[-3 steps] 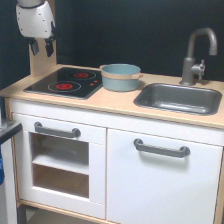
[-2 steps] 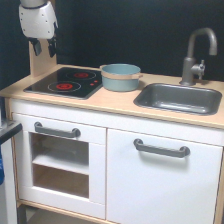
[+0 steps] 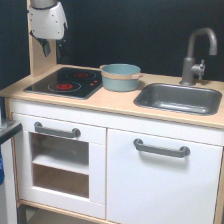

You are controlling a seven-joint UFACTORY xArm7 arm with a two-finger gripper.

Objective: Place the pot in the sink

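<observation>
The light blue-grey pot (image 3: 120, 77) with a tan band near its rim stands upright on the wooden counter, between the stove and the sink. The sink (image 3: 180, 98) is a dark grey basin at the exterior view's right, empty, with a curved grey faucet (image 3: 197, 50) behind it. My gripper (image 3: 53, 50) hangs from a white wrist at the upper left, above the back of the stove. It is well left of and higher than the pot. Its dark fingers stand apart and hold nothing.
A black hob (image 3: 65, 82) with red rings lies left of the pot. A tall wooden side panel (image 3: 36, 57) rises behind the gripper. White cabinet doors with grey handles (image 3: 161, 148) are below the counter.
The gripper has shifted slightly toward the exterior view's right, nearer the pot. The pot has not moved.
</observation>
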